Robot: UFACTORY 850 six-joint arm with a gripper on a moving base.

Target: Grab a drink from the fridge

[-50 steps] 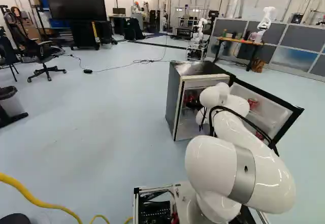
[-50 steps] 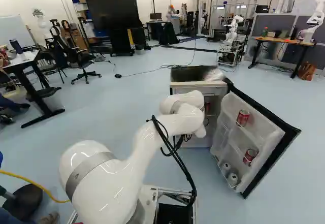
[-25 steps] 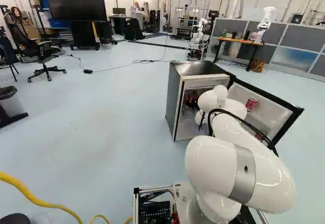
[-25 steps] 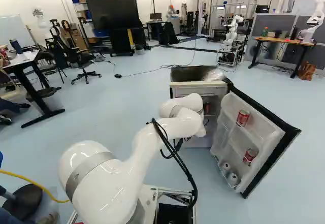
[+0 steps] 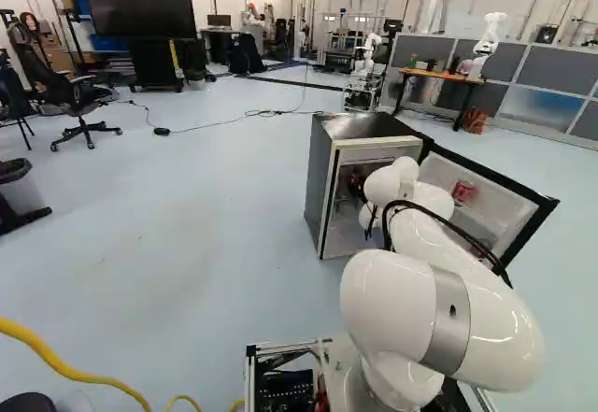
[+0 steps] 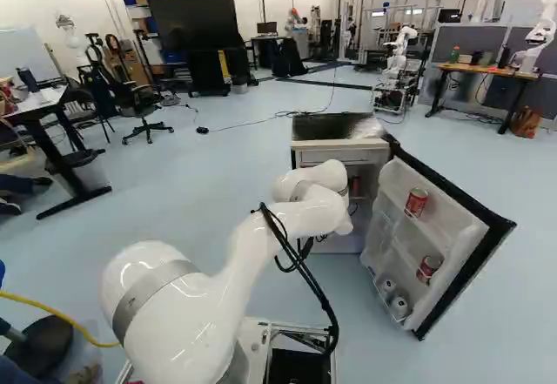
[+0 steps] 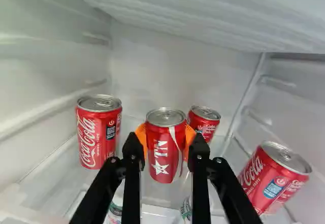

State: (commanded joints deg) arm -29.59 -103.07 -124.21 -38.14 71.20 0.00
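The arm [image 6: 300,216] has shifted slightly on the level and is still creeping; the jaws [image 7: 165,140] clasp a red can [image 7: 165,155] between orange pads [image 7: 141,136], so lifting probably comes next.

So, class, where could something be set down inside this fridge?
Bare shelf shows in front of the outer can farther from the rear can, with a narrow gap between the rear can and the other outer can. It's crowded around the middle can in the tool.
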